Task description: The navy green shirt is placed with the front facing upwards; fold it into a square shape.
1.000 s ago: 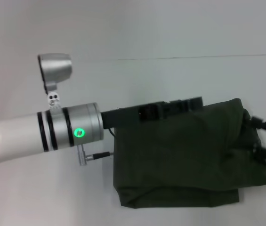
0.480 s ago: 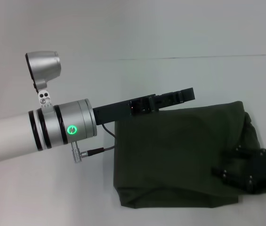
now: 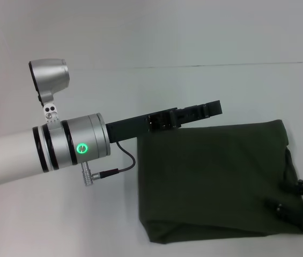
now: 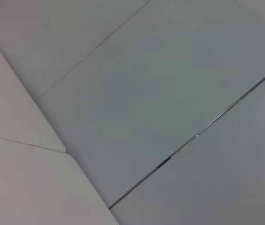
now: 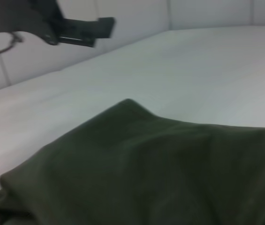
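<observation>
One shirt (image 3: pixel 210 179) lay folded near-square toward the tabletop's (image 3: pixel 44 225) right front. Two hands: the left hand (image 3: pixel 207 110) hovered above its back edge, the right hand (image 3: pixel 301 206) at its right edge — whether either was clamped, I cannot tell. A snagged edge could undo the fold.

One shirt (image 3: pixel 210 176); two grippers (image 3: pixel 210 110)

The navy green shirt (image 3: pixel 210 176) is soft matt cloth with a faint weave, lying on a smooth, pale, matt tabletop (image 3: pixel 205 91), while the left arm (image 3: pixel 49 147) shows brushed silvery metal and glossy white plastic ahead of its matt black left end effector (image 3: pixel 213 108).
</observation>
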Available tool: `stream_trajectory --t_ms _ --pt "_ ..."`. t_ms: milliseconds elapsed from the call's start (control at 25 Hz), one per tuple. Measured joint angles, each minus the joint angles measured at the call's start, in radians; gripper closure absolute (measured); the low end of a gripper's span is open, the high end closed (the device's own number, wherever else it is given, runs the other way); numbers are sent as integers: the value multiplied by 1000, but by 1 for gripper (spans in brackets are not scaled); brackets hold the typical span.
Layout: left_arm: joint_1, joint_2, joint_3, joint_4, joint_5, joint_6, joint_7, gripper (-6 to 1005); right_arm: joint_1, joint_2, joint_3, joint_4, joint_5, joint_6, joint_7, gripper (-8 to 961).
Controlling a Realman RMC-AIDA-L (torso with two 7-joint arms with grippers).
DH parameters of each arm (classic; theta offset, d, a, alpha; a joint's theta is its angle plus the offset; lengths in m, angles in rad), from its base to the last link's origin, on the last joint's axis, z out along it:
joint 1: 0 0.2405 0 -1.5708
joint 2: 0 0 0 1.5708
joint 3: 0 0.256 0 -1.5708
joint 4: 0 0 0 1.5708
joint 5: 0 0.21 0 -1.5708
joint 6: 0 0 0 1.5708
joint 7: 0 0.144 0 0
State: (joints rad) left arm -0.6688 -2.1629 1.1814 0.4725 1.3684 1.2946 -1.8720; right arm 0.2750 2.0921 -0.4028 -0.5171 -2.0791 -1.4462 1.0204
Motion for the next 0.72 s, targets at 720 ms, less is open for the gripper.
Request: stream_trajectory --t_ms 720 --pt "0 0 0 0 0 -2 1 93 131 0 157 40 70 -20 48 293"
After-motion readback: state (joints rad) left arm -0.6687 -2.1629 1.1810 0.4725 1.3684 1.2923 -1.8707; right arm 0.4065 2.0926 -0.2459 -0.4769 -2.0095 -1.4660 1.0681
